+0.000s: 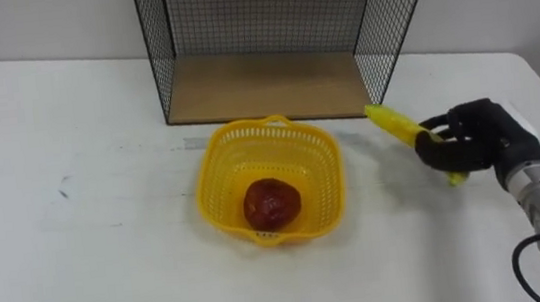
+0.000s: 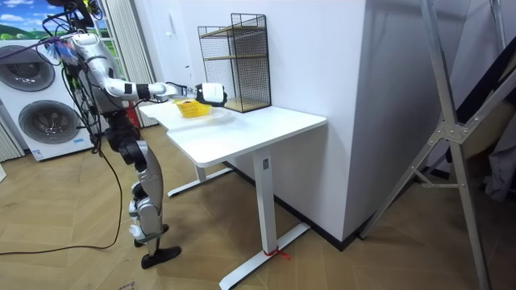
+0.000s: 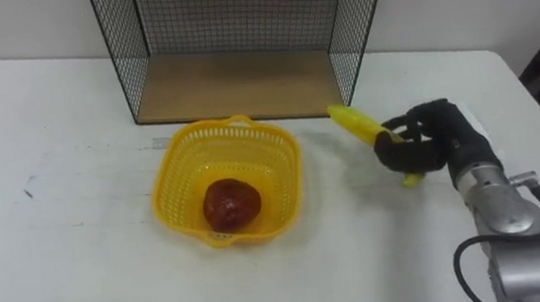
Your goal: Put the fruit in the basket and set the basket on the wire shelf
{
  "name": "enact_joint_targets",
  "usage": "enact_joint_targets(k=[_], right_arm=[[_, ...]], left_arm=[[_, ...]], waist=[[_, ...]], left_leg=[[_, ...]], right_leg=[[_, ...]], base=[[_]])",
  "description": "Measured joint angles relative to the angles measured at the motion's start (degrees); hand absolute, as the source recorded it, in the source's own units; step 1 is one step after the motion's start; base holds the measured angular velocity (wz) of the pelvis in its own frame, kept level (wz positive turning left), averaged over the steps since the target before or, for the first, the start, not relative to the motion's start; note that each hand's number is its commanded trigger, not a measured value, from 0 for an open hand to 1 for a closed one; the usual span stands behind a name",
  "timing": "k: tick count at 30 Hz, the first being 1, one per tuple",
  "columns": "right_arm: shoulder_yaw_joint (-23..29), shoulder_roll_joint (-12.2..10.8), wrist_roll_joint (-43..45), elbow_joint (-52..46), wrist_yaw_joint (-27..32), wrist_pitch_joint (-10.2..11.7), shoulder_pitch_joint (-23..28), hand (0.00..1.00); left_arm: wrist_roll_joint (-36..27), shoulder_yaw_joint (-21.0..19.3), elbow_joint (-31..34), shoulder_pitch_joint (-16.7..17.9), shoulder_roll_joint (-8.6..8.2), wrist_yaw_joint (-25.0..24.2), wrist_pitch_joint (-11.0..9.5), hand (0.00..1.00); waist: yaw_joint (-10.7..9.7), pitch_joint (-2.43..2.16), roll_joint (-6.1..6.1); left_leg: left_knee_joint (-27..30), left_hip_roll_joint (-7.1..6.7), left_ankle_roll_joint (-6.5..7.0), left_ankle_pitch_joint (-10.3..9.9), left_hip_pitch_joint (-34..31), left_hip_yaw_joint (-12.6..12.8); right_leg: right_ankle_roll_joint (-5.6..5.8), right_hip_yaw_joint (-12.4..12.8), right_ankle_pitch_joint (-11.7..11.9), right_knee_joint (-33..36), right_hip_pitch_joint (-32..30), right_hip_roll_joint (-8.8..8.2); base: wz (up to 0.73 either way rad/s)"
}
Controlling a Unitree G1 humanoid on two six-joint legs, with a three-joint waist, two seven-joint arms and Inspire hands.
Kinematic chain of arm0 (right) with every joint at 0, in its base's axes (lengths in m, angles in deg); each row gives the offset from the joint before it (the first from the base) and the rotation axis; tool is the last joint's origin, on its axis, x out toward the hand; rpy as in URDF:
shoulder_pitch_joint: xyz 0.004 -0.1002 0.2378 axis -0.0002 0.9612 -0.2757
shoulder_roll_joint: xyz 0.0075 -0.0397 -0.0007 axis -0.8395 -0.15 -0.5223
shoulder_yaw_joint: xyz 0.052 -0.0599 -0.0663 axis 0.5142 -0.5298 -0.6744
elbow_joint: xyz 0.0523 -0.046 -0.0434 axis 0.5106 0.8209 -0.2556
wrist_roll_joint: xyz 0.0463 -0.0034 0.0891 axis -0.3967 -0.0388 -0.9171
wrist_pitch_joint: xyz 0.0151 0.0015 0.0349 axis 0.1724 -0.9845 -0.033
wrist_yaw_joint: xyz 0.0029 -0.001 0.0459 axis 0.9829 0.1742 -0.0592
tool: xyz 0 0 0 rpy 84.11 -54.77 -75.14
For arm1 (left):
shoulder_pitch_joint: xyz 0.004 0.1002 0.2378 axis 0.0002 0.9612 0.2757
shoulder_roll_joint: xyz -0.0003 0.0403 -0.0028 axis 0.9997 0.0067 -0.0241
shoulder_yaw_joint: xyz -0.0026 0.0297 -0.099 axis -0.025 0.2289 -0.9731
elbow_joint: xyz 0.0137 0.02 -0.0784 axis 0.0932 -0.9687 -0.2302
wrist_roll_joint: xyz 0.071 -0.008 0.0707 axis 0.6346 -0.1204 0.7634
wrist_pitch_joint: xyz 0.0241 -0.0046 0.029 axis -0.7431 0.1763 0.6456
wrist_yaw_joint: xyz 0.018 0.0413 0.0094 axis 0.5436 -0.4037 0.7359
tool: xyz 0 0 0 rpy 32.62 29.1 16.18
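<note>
The white table [image 1: 80,251] carries faint grey scuffs [image 1: 63,188] on its left part and no fruit there. Near the middle sits the yellow plastic basket [image 1: 265,123], upright, with 1 dark red fruit [image 1: 272,202] lying on its floor towards the near wall (an apple, perhaps; the shape is too lumpy to be sure). The basket looks like thin latticed plastic, so it is probably very light and likely to flex or slide if nudged. The small tabs on its far and near rims look like the sound places to take it, and it should be lifted level so the round fruit does not roll.

Behind it stands the wire shelf [image 1: 273,82], its lower wooden board bare, with its front edge just beyond the basket's far rim.

To the right, the banana [image 1: 395,125] is in the robot's right hand [image 1: 470,140]. The dark fingers are curled round its lower half, and the free end points towards the shelf's right front corner. It is beside the basket, not over it, and it is clear of the table.

A banana is light, smooth-skinned and easily bruised, so a moderate wrap round the thick middle suits it. Lowering it into the basket would be better than dropping it. There is room for it alongside the red fruit.
</note>
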Motion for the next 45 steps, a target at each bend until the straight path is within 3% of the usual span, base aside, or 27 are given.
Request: enact_joint_targets(k=[16, 22, 33, 45], right_arm=[[-0.3, -0.4, -2.1, -9.2, 2.0, 0.6, 0.0, 1.00], [-1.9, -0.4, 0.3, -14.6, 1.9, 0.5, 0.0, 1.00], [-10.8, -0.4, 5.4, -18.1, -2.1, 0.5, 1.7, 1.00], [-14.0, -2.1, 5.8, -18.2, -4.4, 0.5, 1.7, 1.00]], left_arm=[[0.0, 1.1, -1.6, -0.4, -0.60, 0.0, 0.0, 0.00], [0.0, 1.0, -2.1, -1.2, -0.56, 0.0, 0.0, 0.00], [0.0, 3.2, -3.0, -2.8, -0.34, 0.1, -0.5, 0.00], [-0.5, 8.3, -3.2, -4.4, -0.02, 0.0, -0.5, 0.00]], waist=[[-0.1, -0.07, 0.54], [-0.1, -0.48, -0.03], [1.7, -0.14, -0.80], [2.6, 0.27, -0.37]], left_leg=[[-0.1, 0.08, 0.00, 0.0, -0.1, 1.1], [0.2, 0.10, 0.00, 0.0, -1.1, 0.7], [-0.3, 0.06, 0.01, 0.0, -1.5, 0.9], [-0.3, 0.04, 0.01, 0.0, -1.8, 0.9]], right_leg=[[0.00, 1.0, 0.0, 0.2, -0.4, 0.13], [-0.01, 0.8, 0.0, 0.3, -1.0, 0.09], [0.00, 0.9, 0.1, 0.2, -1.8, 0.08], [0.02, 0.8, 0.1, 0.0, -2.0, 0.03]], base=[[-0.02], [0.02], [0.00], [0.00]])
